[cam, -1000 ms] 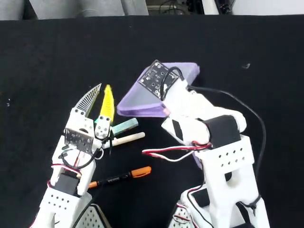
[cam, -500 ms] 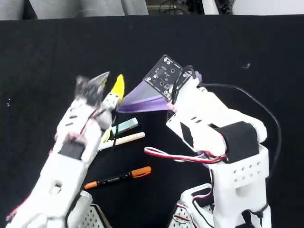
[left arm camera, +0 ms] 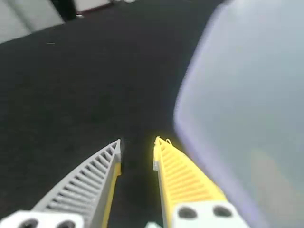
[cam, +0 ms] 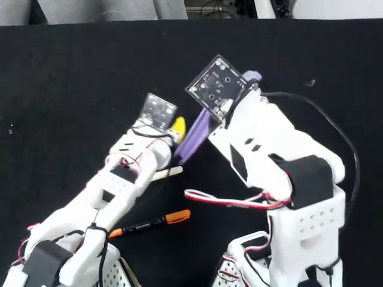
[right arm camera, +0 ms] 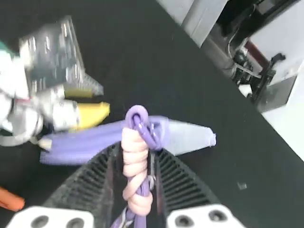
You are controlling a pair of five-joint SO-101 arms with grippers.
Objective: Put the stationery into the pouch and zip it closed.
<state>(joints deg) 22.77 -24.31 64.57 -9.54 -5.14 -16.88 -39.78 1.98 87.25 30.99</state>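
Observation:
The purple pouch [cam: 193, 139] hangs tilted on edge above the black table, its mouth end close to my left gripper [cam: 175, 128]. My right gripper [right arm camera: 137, 149] is shut on the pink and purple pull loop [right arm camera: 135, 130] at the pouch [right arm camera: 90, 140] end. In the left wrist view my left gripper [left arm camera: 138, 142] is open with nothing between its grey and yellow fingers, right beside the pouch wall [left arm camera: 247, 95]. A cream pen [cam: 169, 173] pokes out from under the left arm. An orange-capped marker [cam: 151, 222] lies nearer the front.
The left arm [cam: 114, 185] stretches diagonally over the spot where the stationery lies. The right arm's base [cam: 299, 239] stands at the front right, with a red and white cable [cam: 221, 198] hanging beside it. Bare black table [cam: 66, 89] spreads to the far left.
The left arm swung right and forward up to the pouch, covering the teal item. The right arm lifted and tilted the pouch from nearly flat to on edge.

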